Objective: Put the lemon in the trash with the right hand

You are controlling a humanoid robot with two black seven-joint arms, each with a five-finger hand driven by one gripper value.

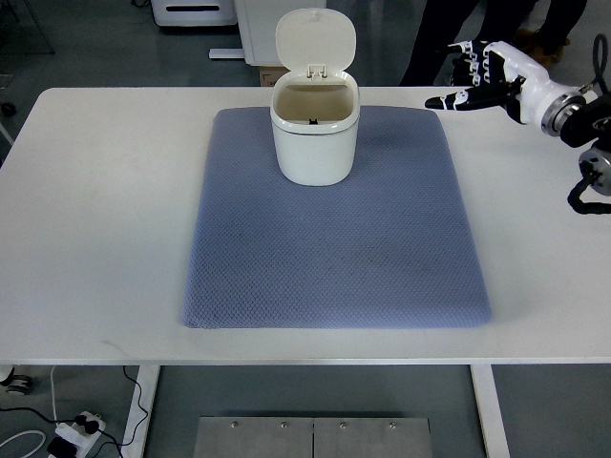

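Observation:
A white trash bin (314, 129) stands at the back of the blue-grey mat (334, 239), its lid flipped up and open. The inside that shows looks bare; no lemon is visible anywhere in this view. My right hand (474, 76) hovers at the back right, above the table's far edge and right of the bin, with its black-and-white fingers spread and nothing in them. Its arm comes in from the right edge.
The white table (95, 210) carries only the mat and bin. A person's dark legs (449, 38) stand behind the table at the back right. White cabinets (253, 29) stand behind the bin. Cables and a power strip (72, 429) lie on the floor.

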